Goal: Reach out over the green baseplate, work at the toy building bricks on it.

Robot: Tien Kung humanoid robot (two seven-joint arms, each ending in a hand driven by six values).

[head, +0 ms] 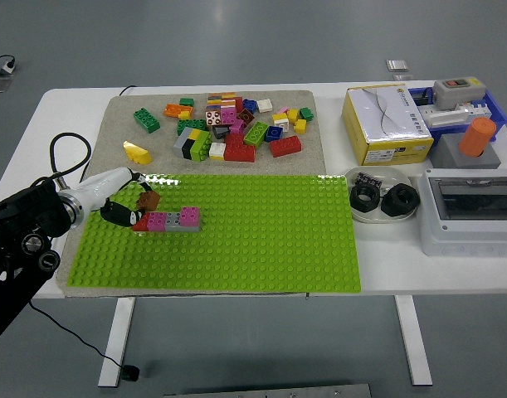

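The green baseplate [261,240] lies across the front of the table. Near its left end a short row of bricks [172,220] is pressed onto it: red, pink, grey and magenta. My left hand [127,206] reaches in from the left, its black fingers curled at the row's red end, with a brown brick [147,200] held at the fingertips just above the red one. A heap of loose coloured bricks [232,124] lies on the beige mat behind the baseplate. My right arm does not show.
A yellow piece [138,152] lies alone on the mat at left. To the right stand a yellow-white box [386,124], a white dish with black parts [384,199], a grey enclosure [469,211] and an orange cylinder [479,137]. A black cable [66,153] loops by my left arm.
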